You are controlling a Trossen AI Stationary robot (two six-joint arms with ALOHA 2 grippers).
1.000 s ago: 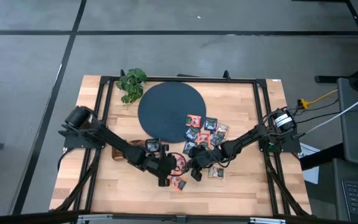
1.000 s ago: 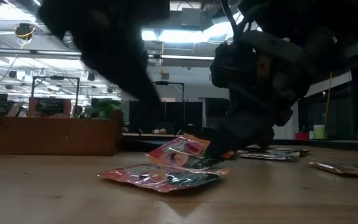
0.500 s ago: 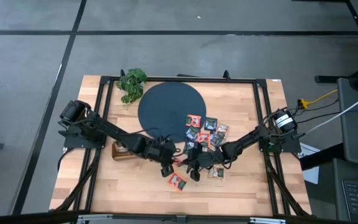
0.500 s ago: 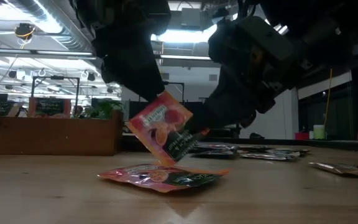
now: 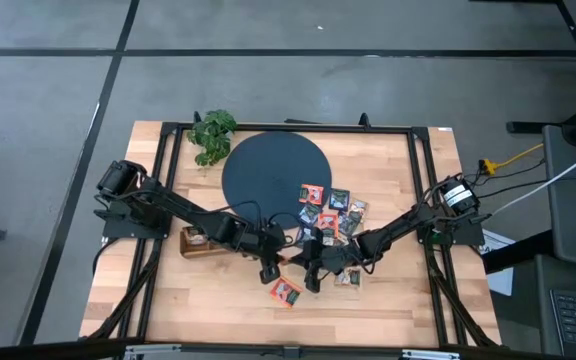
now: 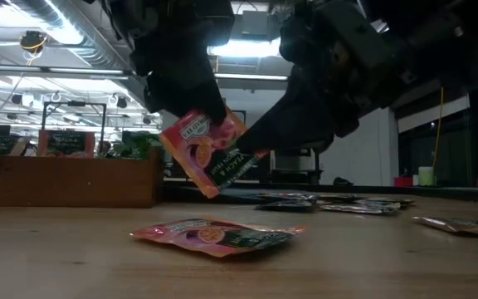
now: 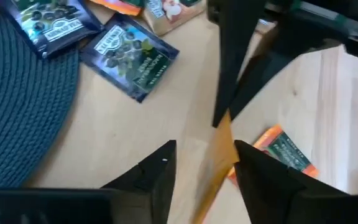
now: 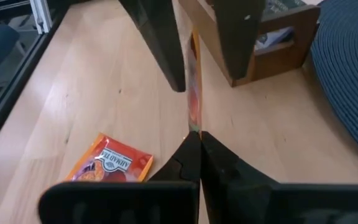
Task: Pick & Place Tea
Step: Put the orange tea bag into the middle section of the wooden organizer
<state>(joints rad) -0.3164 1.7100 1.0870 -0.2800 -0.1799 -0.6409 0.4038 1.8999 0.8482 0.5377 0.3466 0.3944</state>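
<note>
Lifted clear of the bench since a second ago, one small flat orange-red tea sachet (image 6: 208,152) now hangs in the air between the two arms, near the middle of the bench toward its front edge. The right end effector (image 8: 194,138) is clamped shut on one edge of it. The left end effector (image 7: 204,165) has spread its fingers, which now stand open either side of the sachet's other edge without pinching it. A second orange-red sachet (image 6: 214,235) lies flat beneath. My reading: a handover, with the sachet about to go to the left arm, which is nearer the brown wooden compartment tray (image 5: 196,242)
</note>
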